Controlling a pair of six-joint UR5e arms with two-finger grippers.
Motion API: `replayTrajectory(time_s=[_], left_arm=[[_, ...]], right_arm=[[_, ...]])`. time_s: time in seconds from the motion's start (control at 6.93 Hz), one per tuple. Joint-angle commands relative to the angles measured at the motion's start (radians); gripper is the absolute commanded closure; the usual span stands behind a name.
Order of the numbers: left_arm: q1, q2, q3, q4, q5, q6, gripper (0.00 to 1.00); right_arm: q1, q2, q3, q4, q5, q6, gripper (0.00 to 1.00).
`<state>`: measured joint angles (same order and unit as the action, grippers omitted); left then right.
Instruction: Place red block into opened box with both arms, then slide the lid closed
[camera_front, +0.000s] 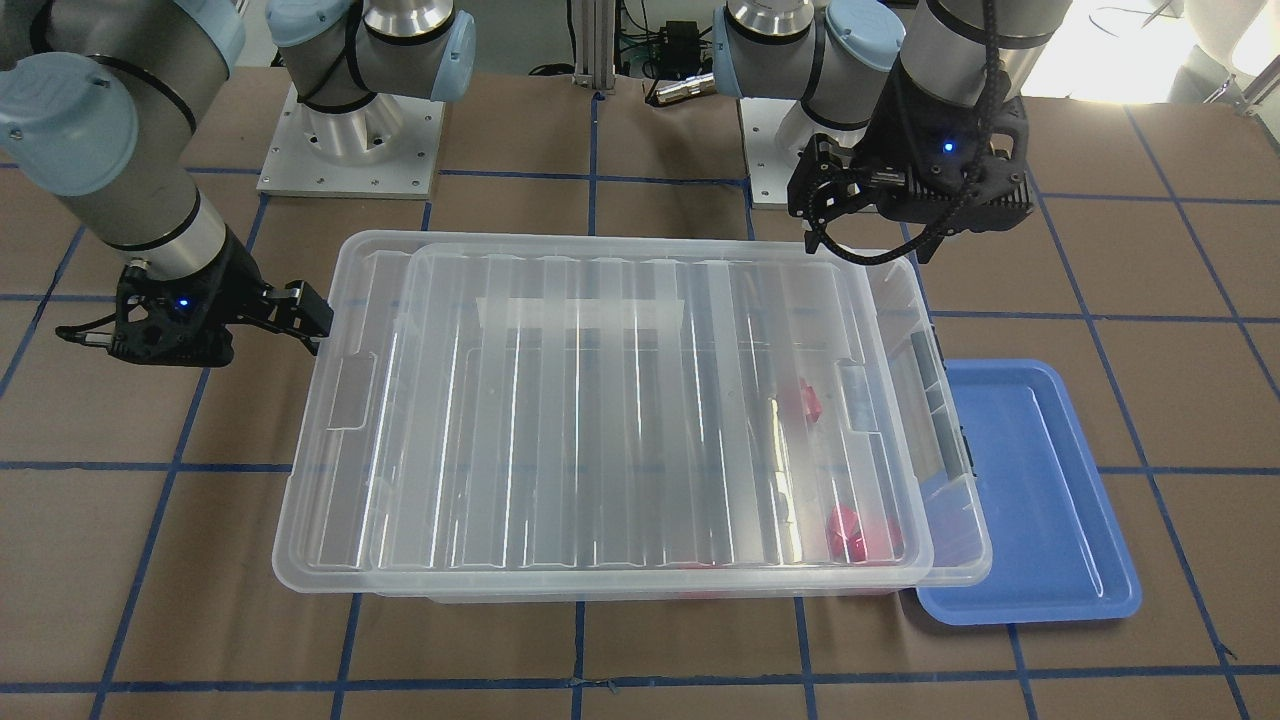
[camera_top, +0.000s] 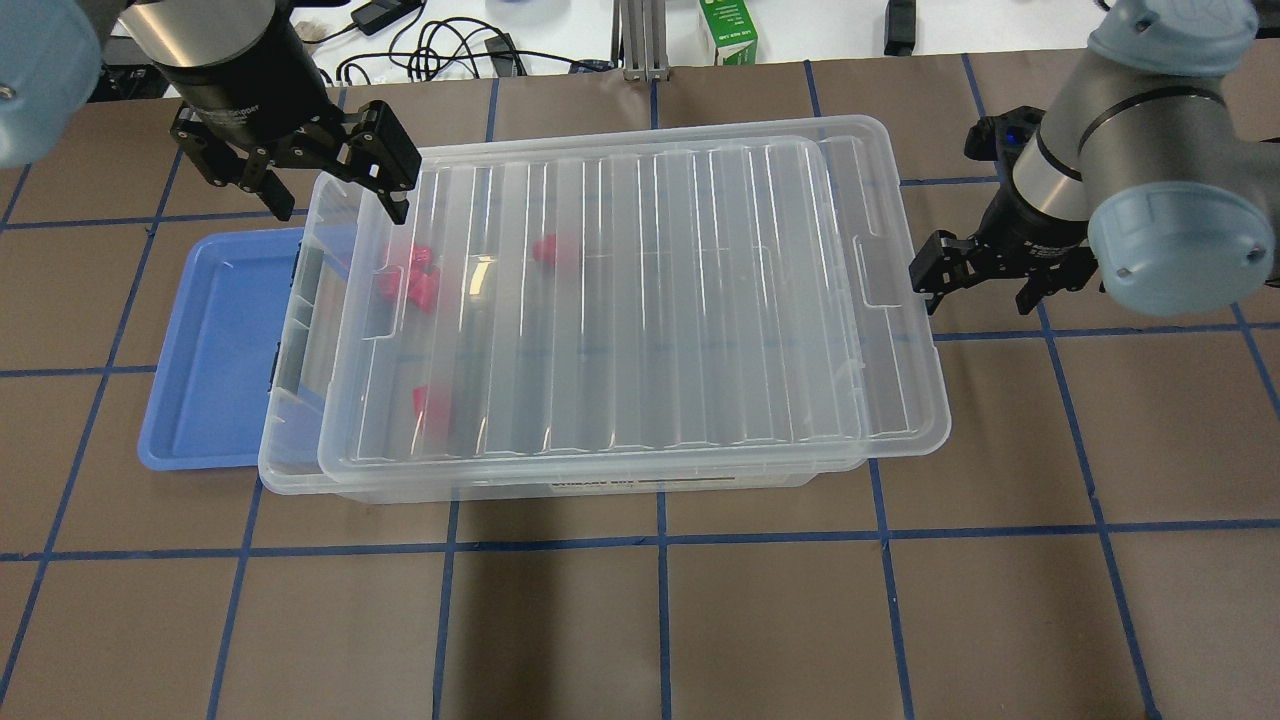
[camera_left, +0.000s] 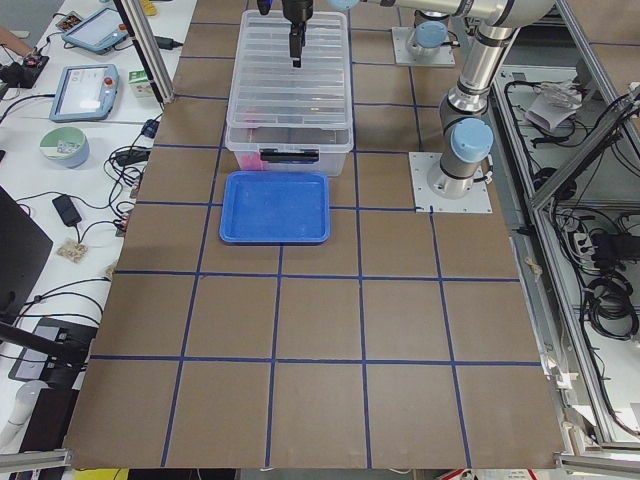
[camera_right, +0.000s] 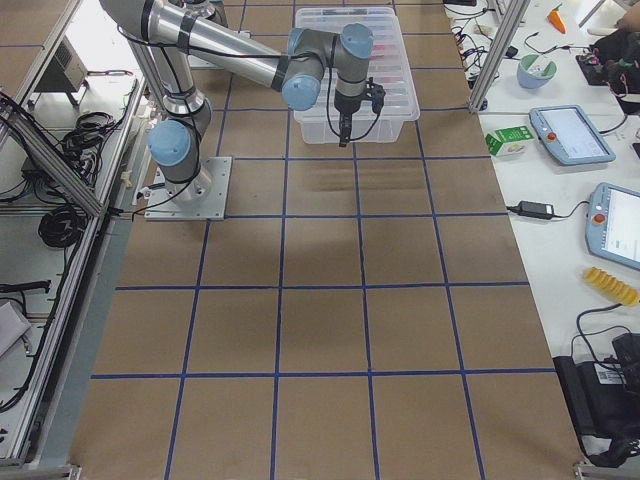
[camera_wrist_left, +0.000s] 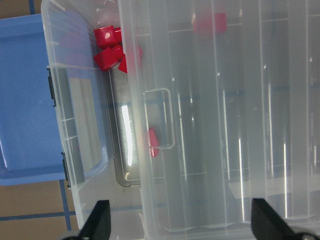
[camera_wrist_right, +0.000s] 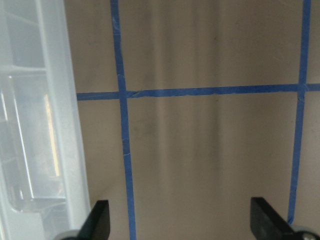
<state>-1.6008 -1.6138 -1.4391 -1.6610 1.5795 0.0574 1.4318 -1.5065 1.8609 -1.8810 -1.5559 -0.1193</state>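
The see-through box (camera_top: 285, 470) stands mid-table with the ribbed lid (camera_top: 650, 300) lying flat on it. The lid is shifted toward my right, so a strip at the box's left end is uncovered. Several red blocks (camera_top: 410, 275) lie inside, with one apart (camera_top: 430, 405); I cannot tell which is the stepped red block. They also show in the left wrist view (camera_wrist_left: 107, 45). My left gripper (camera_top: 335, 195) hovers open above the box's far left corner, holding nothing. My right gripper (camera_top: 980, 290) is open beside the lid's right end, touching it.
A shallow blue tray (camera_top: 210, 350) lies against the box's left end, partly under its rim. Brown table paper with blue tape lines surrounds the box. Cables and a green carton (camera_top: 728, 30) sit past the far edge.
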Motion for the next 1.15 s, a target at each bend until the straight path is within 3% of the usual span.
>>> replayTrajectory(time_s=[0.0,0.43,0.58,0.87,1.01], left_arm=[[0.001,0.005,0.0,-0.003,0.004,-0.001,0.0],[0.001,0.002,0.0,-0.005,-0.001,0.001,0.0],[0.001,0.002,0.0,0.0,-0.001,-0.001,0.0],[0.002,0.003,0.006,0.0,0.0,0.001,0.0],[0.002,0.005,0.006,-0.002,0.0,0.001,0.0]], right_arm=[[0.03,-0.001,-0.003,-0.001,0.026,0.003,0.0],[0.035,-0.001,-0.028,-0.001,0.039,0.001,0.0],[0.035,-0.001,-0.116,0.02,0.031,0.001,0.0],[0.06,-0.027,-0.32,0.254,0.031,0.059,0.0],[0.134,-0.027,-0.404,0.326,-0.004,0.146,0.0]])
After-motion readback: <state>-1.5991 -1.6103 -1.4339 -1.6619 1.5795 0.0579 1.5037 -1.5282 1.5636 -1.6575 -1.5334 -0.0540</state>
